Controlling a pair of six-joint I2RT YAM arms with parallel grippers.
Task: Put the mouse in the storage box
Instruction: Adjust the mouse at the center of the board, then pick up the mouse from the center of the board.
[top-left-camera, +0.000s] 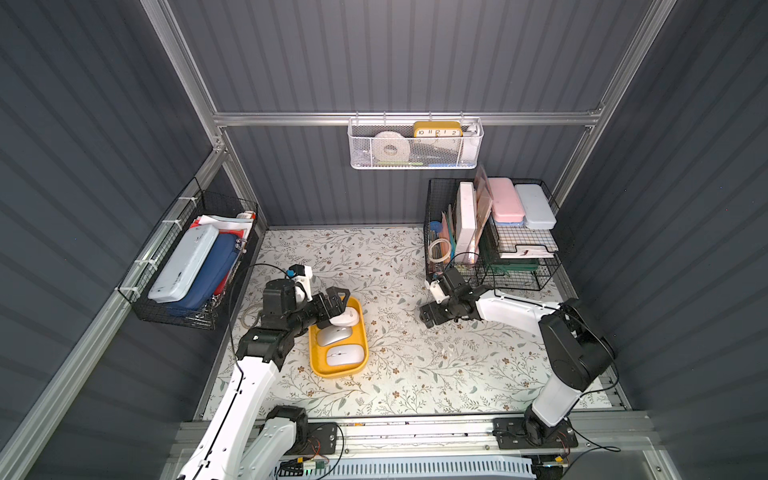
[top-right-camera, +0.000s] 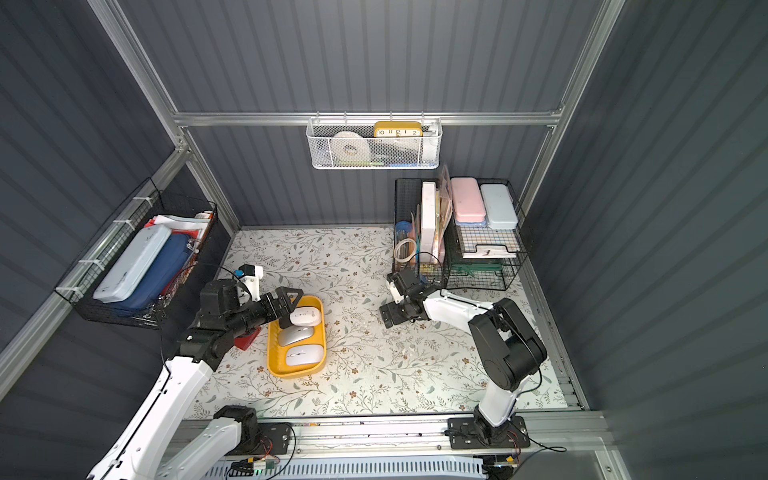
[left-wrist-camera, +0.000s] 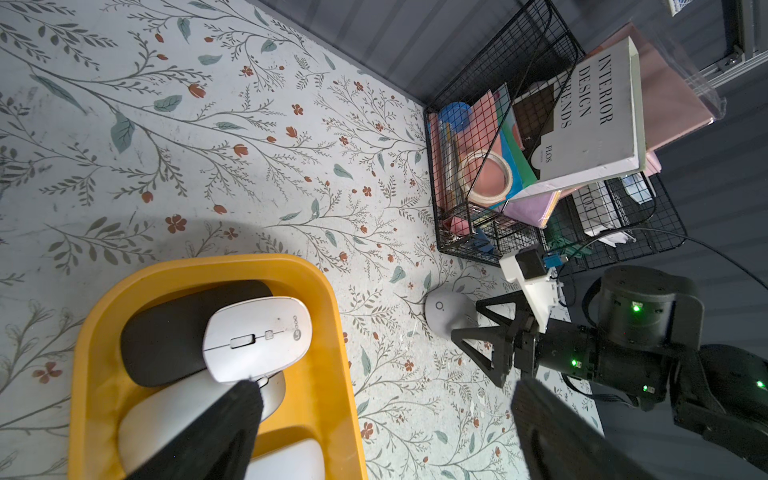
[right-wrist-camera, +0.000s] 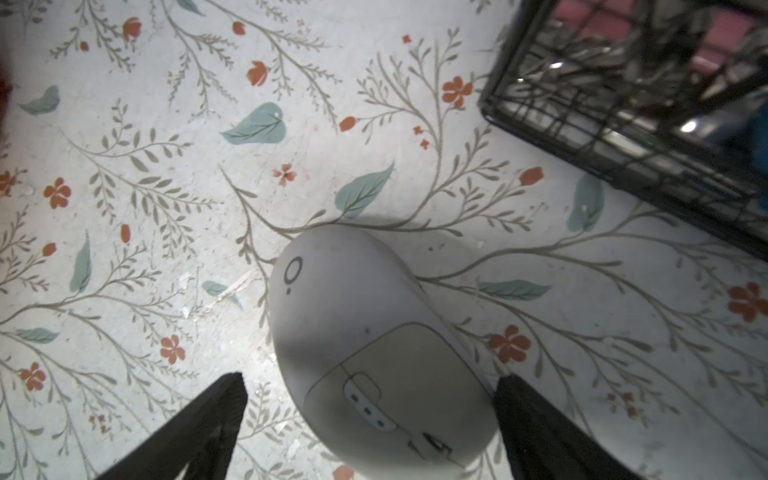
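My left jaws: apart, hovering over the far end of the storage box (top-left-camera: 338, 372). Box holds three pale mice in a row, and the far white mouse (left-wrist-camera: 257, 336) lies on a black mouse (left-wrist-camera: 166, 332). My right jaws: apart, straddling a grey mouse (right-wrist-camera: 374, 340) on the worktop (top-left-camera: 415, 365), near the black wire basket (right-wrist-camera: 623, 104). Step in hand: pickup. Next, I judge: close on its flanks, lift, carry to the box.

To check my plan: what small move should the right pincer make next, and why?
Probably close the right pincer on the pale grey mouse: its open jaws straddle this mouse on the table, away from the yellow storage box.
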